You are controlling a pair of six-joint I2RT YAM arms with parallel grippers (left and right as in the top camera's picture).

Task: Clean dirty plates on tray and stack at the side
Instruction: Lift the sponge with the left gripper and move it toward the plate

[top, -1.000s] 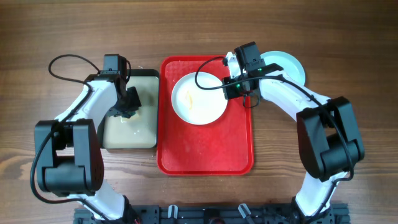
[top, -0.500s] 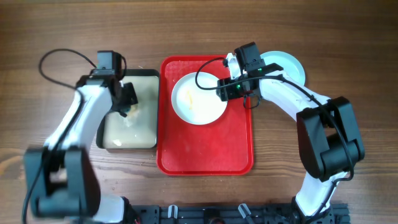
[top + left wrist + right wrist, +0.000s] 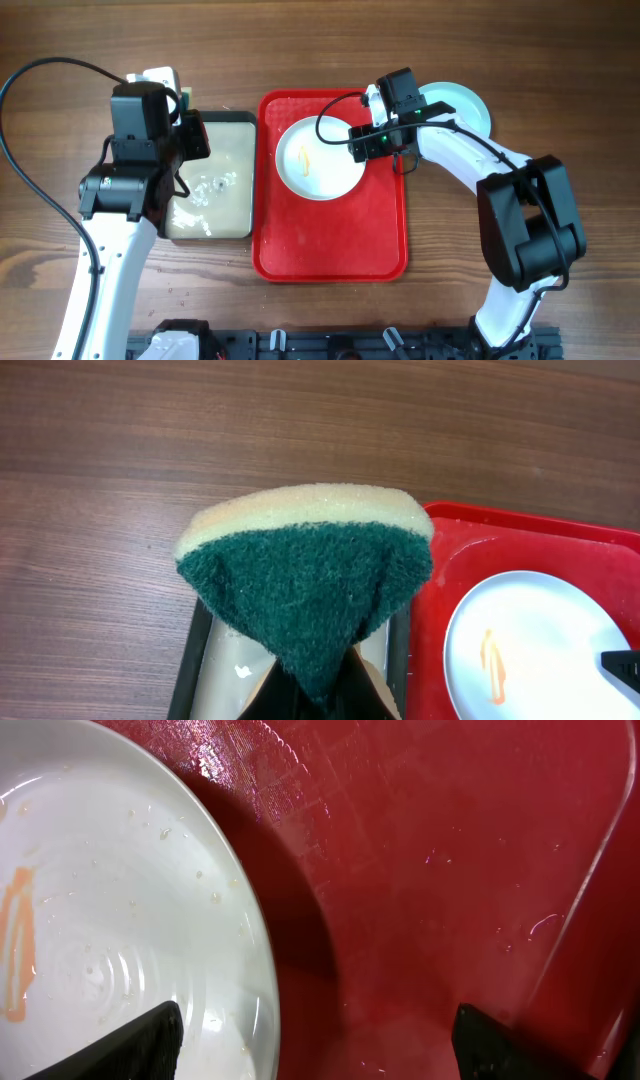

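A white plate [image 3: 320, 158] with an orange-yellow smear [image 3: 492, 665] lies in the back half of the red tray [image 3: 330, 240]. My right gripper [image 3: 362, 141] is open astride the plate's right rim. In the right wrist view one finger [image 3: 130, 1045] hangs over the plate [image 3: 130, 900] and the other over the bare tray [image 3: 430, 870]. My left gripper [image 3: 325, 700] is shut on a sponge [image 3: 305, 575], green scouring side up, and is raised over the beige tray [image 3: 215, 200]. A pale plate [image 3: 462, 108] lies on the table right of the red tray, partly hidden by my right arm.
The black-rimmed beige tray holds wet, foamy residue [image 3: 215, 182]. Cables loop over the wooden table beside my left arm and over the white plate and red tray at my right gripper. The front half of the red tray carries only water drops.
My left arm has risen from the beige tray with the sponge gripped. My right gripper has opened at the white plate's rim; the plate stays where it was.
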